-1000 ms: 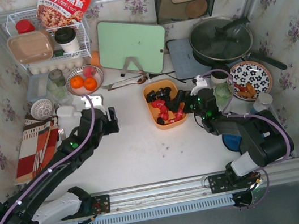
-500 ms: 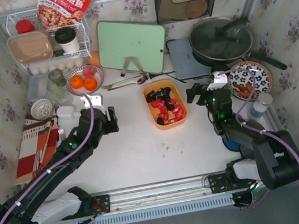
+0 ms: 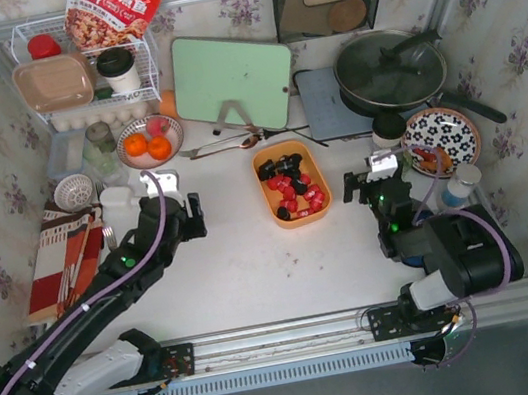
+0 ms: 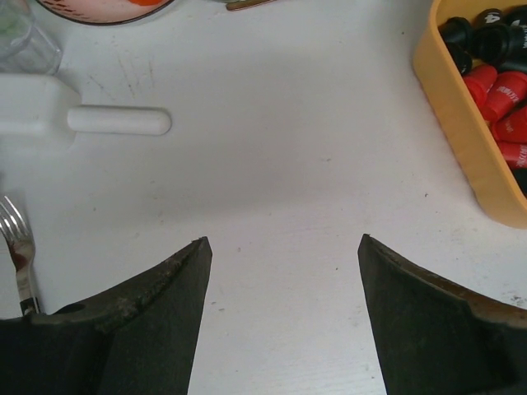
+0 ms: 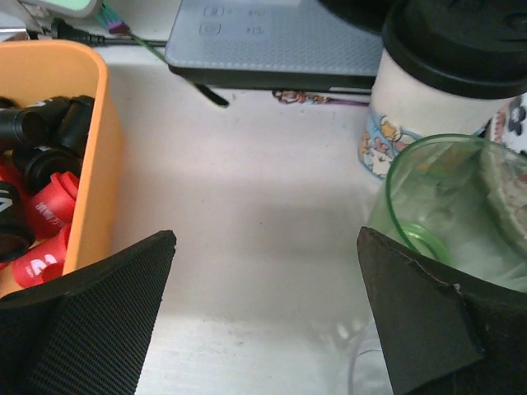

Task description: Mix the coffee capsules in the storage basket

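Red and black coffee capsules (image 3: 293, 190) lie mixed in the orange storage basket (image 3: 298, 222) at mid tabletop (image 3: 256, 270). The left pincer (image 4: 282, 240) sits well to the basket's left and the right pincer (image 5: 265, 234) near its right side. Both are spread wide and empty.

Your orange storage basket (image 3: 266, 197) at centre frame, red and black coffee capsules (image 3: 293, 188) in it, pale green board (image 3: 232, 81) at upper centre, black-and-white flowered plate (image 3: 451, 131) at right, red-and-white striped cloth (image 3: 57, 262) at left, purple-flowered wallpaper (image 3: 524, 53) around you.
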Tool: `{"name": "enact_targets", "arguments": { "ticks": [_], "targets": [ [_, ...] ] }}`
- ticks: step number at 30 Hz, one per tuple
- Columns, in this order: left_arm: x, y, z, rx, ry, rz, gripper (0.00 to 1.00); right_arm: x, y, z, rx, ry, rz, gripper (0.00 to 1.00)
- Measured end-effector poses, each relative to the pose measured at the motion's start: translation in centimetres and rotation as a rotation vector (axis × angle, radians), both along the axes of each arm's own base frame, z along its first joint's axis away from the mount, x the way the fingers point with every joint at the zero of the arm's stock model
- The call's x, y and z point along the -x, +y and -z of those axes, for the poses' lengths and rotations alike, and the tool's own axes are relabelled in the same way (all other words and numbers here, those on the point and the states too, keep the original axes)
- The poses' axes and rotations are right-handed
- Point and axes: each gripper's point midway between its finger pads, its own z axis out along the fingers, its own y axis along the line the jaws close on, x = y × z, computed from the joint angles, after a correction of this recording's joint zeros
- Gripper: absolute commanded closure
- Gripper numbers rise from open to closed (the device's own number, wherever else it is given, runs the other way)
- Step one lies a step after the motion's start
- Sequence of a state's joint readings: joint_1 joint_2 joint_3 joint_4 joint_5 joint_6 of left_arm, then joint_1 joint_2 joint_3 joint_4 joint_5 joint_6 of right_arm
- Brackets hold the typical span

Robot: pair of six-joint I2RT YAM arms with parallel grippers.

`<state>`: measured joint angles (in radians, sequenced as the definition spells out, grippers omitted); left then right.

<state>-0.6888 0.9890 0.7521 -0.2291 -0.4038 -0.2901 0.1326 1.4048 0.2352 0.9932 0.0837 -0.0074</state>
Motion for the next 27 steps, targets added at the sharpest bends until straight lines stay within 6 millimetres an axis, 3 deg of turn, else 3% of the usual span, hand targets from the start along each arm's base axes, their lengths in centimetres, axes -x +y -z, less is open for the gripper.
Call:
{"name": "enact_targets", "arguments": {
  "ticks": [6,13,17,20,24,25,27],
  "targets": [
    [0.0,0.6,0.4,-0.023,-0.003,-0.016,0.25,0.8,-1.1,-0.3,0.033,-0.120,0.006,0.00],
    [-0.5,1.1,1.2,-0.066,-0.025,-0.024,0.22,-1.0,-1.5,-2.4,0.011,-0.179,0.008,0.00],
    [-1.3,2.4,2.6,-0.154,-0.072,-0.060,0.20,-1.3,-2.5,-1.9,-0.017,-0.151,0.073,0.00],
    [-2.3,4.8,3.7,-0.250,-0.104,-0.142,0.15,-1.3,-2.8,-1.8,-0.015,-0.148,0.089,0.00],
    [-3.8,9.4,4.6,-0.338,-0.117,-0.315,0.13,-1.3,-2.9,-1.8,-0.018,-0.149,0.094,0.00],
    [-4.1,10.8,4.9,-0.355,-0.106,-0.364,0.00,-1.3,-2.9,-1.8,-0.017,-0.149,0.095,0.00],
    [-4.4,12.8,5.2,-0.379,-0.096,-0.439,0.01,-1.3,-2.9,-1.8,-0.018,-0.149,0.097,0.00]
  ]
}}
